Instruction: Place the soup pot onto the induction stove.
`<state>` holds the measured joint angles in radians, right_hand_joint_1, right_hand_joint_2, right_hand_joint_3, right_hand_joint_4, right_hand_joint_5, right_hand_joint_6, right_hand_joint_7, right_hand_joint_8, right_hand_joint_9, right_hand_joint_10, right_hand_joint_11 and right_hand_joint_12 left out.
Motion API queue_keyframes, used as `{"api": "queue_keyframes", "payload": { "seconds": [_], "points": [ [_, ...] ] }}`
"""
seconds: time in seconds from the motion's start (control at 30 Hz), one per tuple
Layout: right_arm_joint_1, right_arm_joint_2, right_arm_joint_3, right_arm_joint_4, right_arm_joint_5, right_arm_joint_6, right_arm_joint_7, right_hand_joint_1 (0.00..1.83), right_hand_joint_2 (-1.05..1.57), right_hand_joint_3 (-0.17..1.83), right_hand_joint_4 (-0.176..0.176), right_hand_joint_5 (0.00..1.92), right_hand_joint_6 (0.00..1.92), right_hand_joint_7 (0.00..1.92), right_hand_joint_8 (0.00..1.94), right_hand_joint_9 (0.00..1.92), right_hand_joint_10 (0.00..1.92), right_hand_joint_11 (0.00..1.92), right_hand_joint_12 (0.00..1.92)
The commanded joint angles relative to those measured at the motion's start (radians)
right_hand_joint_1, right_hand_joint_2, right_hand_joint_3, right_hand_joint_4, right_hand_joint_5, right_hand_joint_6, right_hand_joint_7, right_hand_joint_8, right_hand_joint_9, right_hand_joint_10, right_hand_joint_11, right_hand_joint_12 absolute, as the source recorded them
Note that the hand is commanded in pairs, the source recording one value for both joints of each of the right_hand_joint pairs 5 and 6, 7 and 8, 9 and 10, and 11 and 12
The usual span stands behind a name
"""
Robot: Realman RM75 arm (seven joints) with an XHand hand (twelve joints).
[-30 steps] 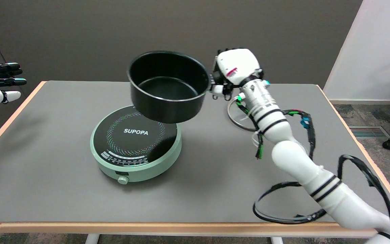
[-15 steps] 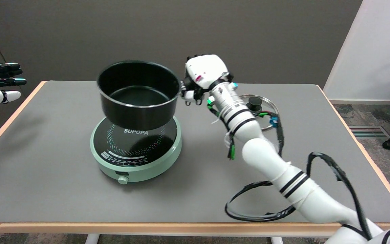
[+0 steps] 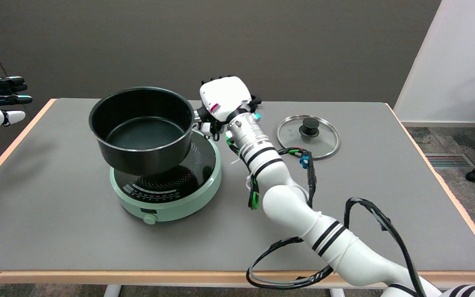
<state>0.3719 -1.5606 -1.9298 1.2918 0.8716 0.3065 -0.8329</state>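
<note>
**Pot's nearly down on the stove**

Biggest thing first: the gray table (image 3: 56, 214) looks the same across the last second, camera hasn't budged. On it, the mint-green induction stove (image 3: 179, 198) hasn't shifted either.

What did change is the soup pot (image 3: 142, 132). A second ago we had it up high, off toward 1 o'clock of the stove and tipped toward the camera. Now it's come down and leftward, sitting low over the cooktop, hanging a bit past the stove's 10 o'clock side. We can't tell for sure if the base is touching the glass yet; it looks just above or barely in contact, and still slightly tilted. Our read: the carry is basically done, what's left is nudging it toward center, settling it flat and letting go.

The pot itself is black inside and out, empty, with a thin bright rim and straight walls.

Our right hand (image 3: 223, 101) is at the pot's 3 o'clock, fingers curled tight around the side handle.

Smallest bit: the glass lid (image 3: 308, 136) with the black knob lies flat at 3 o'clock of the stove, well apart, now uncovered since the arm moved off it.
</note>
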Motion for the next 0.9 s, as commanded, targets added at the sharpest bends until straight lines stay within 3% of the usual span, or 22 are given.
{"api": "queue_keyframes", "payload": {
  "seconds": [0.03, 0.9],
  "points": [
    [-0.010, -0.064, -0.027, -0.102, -0.110, 0.119, -0.022, 1.00, 1.28, 0.61, -0.091, 1.73, 1.73, 1.73, 1.73, 1.73, 1.73, 1.73, 1.73],
    [-0.002, -0.046, -0.024, -0.196, -0.084, 0.176, -0.015, 0.99, 1.29, 0.60, -0.091, 1.72, 1.72, 1.72, 1.72, 1.72, 1.72, 1.72, 1.72]
  ]
}}
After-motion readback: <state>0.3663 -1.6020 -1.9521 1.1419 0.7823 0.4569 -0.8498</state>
